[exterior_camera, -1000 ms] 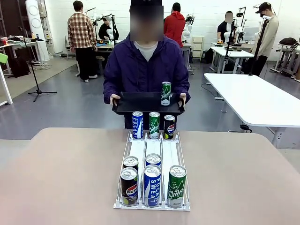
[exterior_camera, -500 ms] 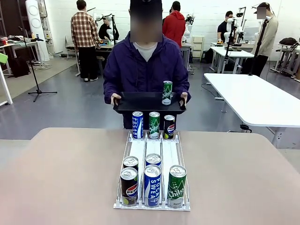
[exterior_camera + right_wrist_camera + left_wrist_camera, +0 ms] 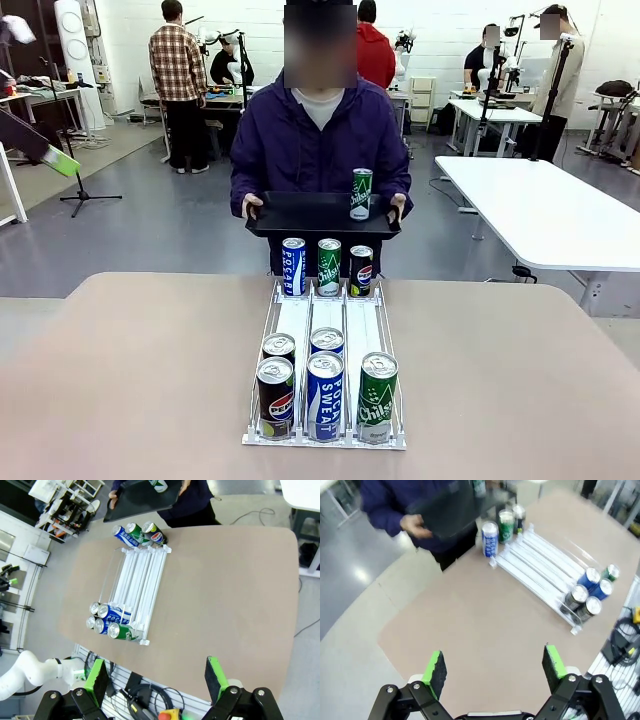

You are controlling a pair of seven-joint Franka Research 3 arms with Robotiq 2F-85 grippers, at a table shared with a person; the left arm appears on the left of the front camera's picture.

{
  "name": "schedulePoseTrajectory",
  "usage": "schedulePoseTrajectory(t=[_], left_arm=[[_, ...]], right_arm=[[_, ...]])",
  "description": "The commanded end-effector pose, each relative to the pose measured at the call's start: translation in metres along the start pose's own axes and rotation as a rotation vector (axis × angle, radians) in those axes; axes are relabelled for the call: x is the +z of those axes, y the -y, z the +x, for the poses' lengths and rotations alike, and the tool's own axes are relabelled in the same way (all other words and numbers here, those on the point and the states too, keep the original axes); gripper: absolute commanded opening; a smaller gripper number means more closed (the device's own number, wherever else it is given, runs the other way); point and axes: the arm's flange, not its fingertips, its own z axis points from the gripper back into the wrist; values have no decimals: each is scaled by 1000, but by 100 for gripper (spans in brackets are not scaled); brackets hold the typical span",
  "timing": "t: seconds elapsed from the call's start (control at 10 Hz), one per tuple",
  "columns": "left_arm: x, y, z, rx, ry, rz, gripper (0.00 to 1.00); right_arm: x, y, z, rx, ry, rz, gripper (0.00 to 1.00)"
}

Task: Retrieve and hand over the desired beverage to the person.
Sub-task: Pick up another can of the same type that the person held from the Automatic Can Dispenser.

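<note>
Both the left claw point(image 3: 494, 664) and right claw point(image 3: 156, 674) hang spread, empty; the person point(image 3: 320, 140) offers a tray point(image 3: 300, 213), seemingly awaiting delivery.

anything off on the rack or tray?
Nothing stands out. The slim drink cans all stand upright in the white three-lane wire rack. The green soda can stands upright on the black plastic tray held by the person. No spills.

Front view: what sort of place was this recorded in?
Probably a robotics lab or research workshop: an open hall with white workbenches, a tripod stand on the grey floor, and other people standing at equipment-laden benches behind the person holding the tray.
</note>
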Motion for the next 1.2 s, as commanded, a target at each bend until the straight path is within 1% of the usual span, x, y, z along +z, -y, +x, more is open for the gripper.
schedulePoseTrajectory(t=[0.0, 0.1, 0.2, 0.4, 0.5, 0.7, 0.8, 1.1], left_arm=[[-27, 47, 15, 129, -197, 141, 100], [-42, 74, 21, 205, -252, 231, 100], [-56, 100, 27, 230, -294, 284, 100], [-81, 138, 38, 265, -366, 287, 100], [-91, 145, 42, 307, -386, 241, 100], [-101, 148, 41, 370, -388, 182, 100], [-99, 156, 34, 293, -385, 265, 100], [-99, 156, 34, 293, -385, 265, 100]], right_arm=[[-1, 1, 3, 0, -3, -1, 100], [-1, 1, 3, 0, -3, -1, 100], [-1, 1, 3, 0, -3, -1, 100], [-1, 1, 3, 0, -3, -1, 100], [-1, 1, 3, 0, -3, -1, 100], [-1, 1, 3, 0, -3, -1, 100], [-1, 1, 3, 0, -3, -1, 100], [-1, 1, 3, 0, -3, -1, 100]])
